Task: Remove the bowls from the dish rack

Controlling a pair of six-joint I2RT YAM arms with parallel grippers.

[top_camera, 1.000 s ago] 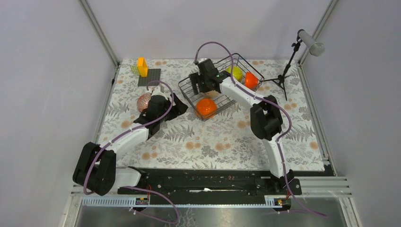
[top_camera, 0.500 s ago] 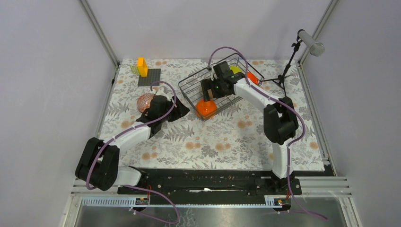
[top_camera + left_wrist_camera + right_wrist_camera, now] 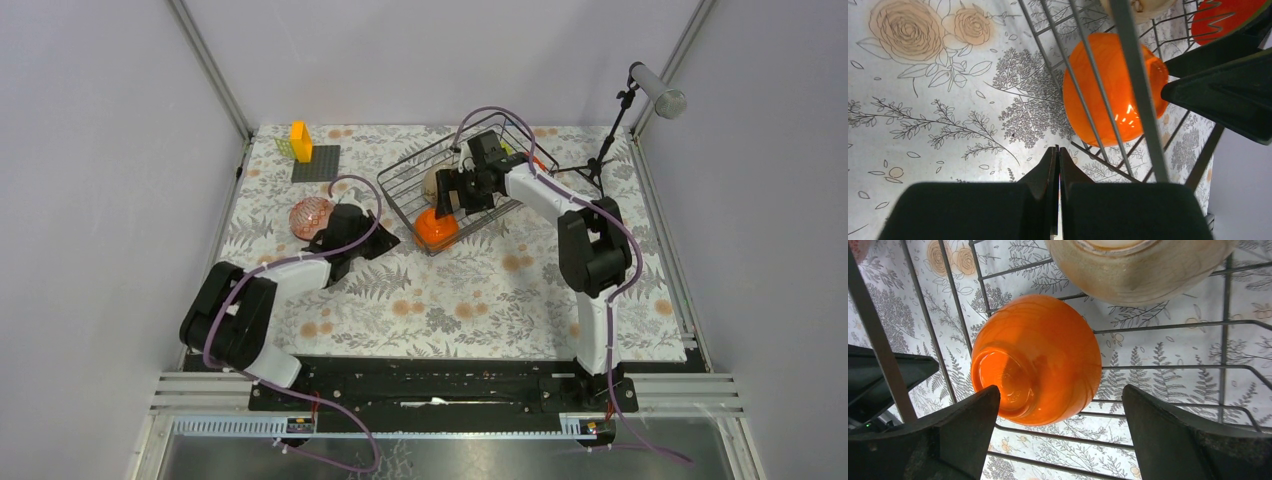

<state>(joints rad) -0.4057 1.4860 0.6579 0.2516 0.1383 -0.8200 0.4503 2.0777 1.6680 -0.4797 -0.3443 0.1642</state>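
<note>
The dish rack stands at the back middle of the table. An orange bowl lies on its side in the rack's near corner, with a beige bowl just behind it. My right gripper reaches down into the rack, open wide, its fingers either side of the orange bowl and not touching it. My left gripper is shut on nothing, just outside the rack's left wall. A pink-red patterned bowl sits on the table to the left. A second orange bowl shows deeper in the rack.
An orange block stands on a dark square plate at the back left. A tripod stand rises by the rack's right end. The left gripper's black body sits close to the rack wires.
My left gripper has closed and come down a little. My right gripper has opened fully and swung from the rack's back to over the front orange bowl.
</note>
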